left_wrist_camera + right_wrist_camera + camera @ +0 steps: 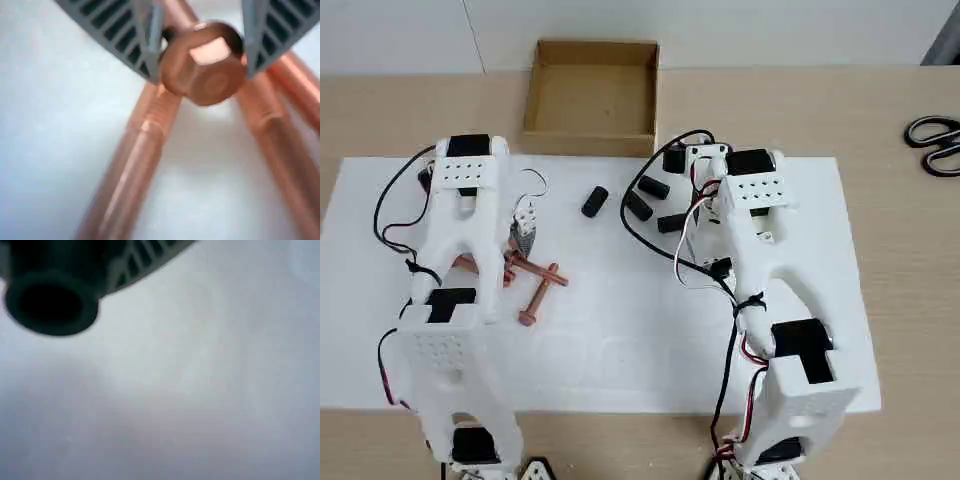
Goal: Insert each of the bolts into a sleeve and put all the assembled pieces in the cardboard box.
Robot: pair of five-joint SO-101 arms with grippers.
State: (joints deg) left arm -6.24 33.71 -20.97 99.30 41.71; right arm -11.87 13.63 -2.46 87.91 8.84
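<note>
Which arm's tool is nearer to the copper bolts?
Left. The left tool is right at the copper bolts, gripping one bolt by its head. The right tool is away across the white sheet, beside the black sleeves.

Pale wooden surface (880,110), evenly lit, shadows soft. White sheet (620,350) laid flat over most of it, bare wood showing around the edges. White wall (720,30) behind the far edge, with a thin slanted seam toward one end. Black scissors (935,145) on bare wood, just beside the sheet's far corner.
</note>
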